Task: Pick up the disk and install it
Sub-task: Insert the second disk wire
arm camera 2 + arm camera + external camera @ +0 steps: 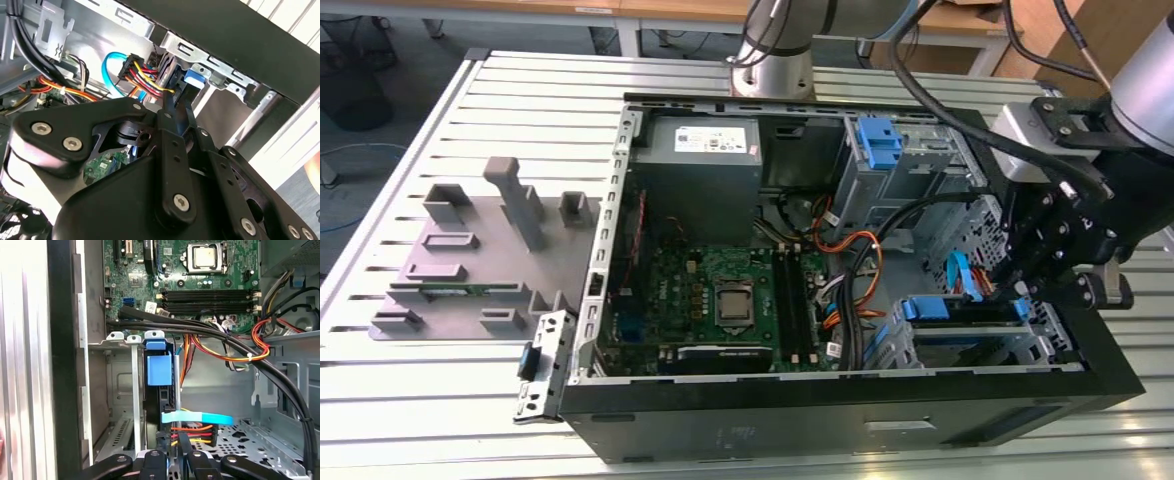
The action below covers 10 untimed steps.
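The disk [945, 308] stands on edge in the lower drive bay at the exterior view's right, inside the open computer case [854, 400]. Its blue tab [159, 369] faces up, and that tab [193, 78] also shows past the fingertips in the second wrist view. My gripper [1011, 288] hangs over the bay. In both wrist views its fingers [183, 450] stand close together, with my gripper [176, 102] right at the disk's end. Nothing shows clamped between them. The disk's label side is hidden.
Red, yellow and orange power wires [260, 340] and a light-blue data cable [197, 417] run beside the bay. The motherboard [720, 290] and power-supply box [704, 142] fill the case's left. A blue bracket [878, 140] sits in the upper bay. A grey fixture [467, 250] lies on the slatted table.
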Each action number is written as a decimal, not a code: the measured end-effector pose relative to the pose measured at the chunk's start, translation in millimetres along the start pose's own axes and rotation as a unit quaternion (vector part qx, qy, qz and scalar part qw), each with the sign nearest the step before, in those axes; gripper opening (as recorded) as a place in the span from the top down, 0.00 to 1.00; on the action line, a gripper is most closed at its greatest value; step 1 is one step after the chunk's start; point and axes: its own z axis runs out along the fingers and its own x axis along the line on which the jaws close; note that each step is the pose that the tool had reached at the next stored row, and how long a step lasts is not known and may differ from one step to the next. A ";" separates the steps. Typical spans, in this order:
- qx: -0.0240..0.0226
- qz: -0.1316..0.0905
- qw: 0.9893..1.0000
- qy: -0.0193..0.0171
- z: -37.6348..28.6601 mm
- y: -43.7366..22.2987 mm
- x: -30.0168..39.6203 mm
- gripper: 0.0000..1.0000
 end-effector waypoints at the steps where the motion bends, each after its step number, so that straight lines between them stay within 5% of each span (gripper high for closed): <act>1: 0.000 0.000 1.000 0.000 -1.9 0.0 0.0 0.76; 8: -0.001 0.000 1.000 0.000 -3.5 -0.1 -0.1 0.76; 10: -0.015 0.000 1.000 0.001 -3.3 -0.3 0.0 0.76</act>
